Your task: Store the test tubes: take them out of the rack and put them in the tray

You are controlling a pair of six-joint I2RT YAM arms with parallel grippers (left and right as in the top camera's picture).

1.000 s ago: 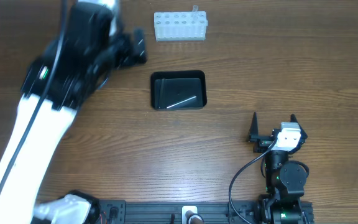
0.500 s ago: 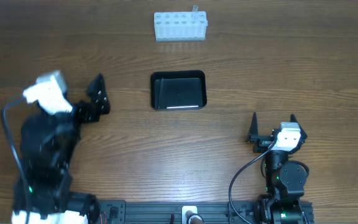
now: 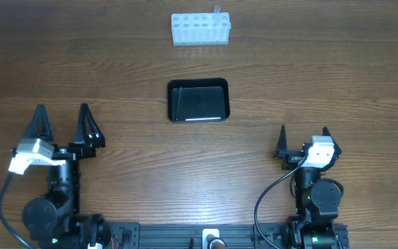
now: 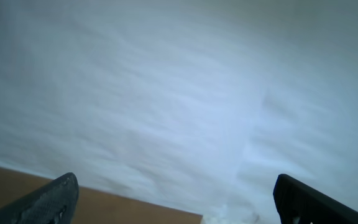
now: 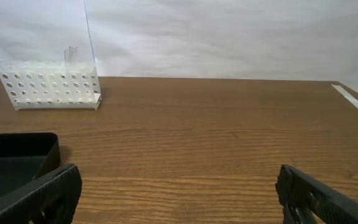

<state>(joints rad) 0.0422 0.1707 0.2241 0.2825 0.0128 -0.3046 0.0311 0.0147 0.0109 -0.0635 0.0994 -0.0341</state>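
A white test-tube rack (image 3: 200,30) stands at the far middle of the table, with one clear tube (image 3: 218,10) upright at its right end. Nearer lies the black tray (image 3: 173,101), and one tube (image 3: 202,119) rests flat along its near wall. My left gripper (image 3: 64,122) is high at the front left, open and holding nothing. My right gripper (image 3: 303,140) is at the front right, open and holding nothing too. The right wrist view shows the rack (image 5: 51,87), its tube (image 5: 71,55) and a corner of the tray (image 5: 17,152) ahead of the open gripper (image 5: 179,199).
Brown wooden tabletop (image 3: 323,69) all around, bare between tray and grippers. The left wrist view looks past its open gripper (image 4: 176,199) at a white wall (image 4: 179,93), with a strip of table at the edge. A white tape line (image 5: 356,102) marks the table's right side.
The left arm has pulled back from near the rack to the front left. The tube in the tray rolled from a diagonal to the near wall. The right arm stayed still.
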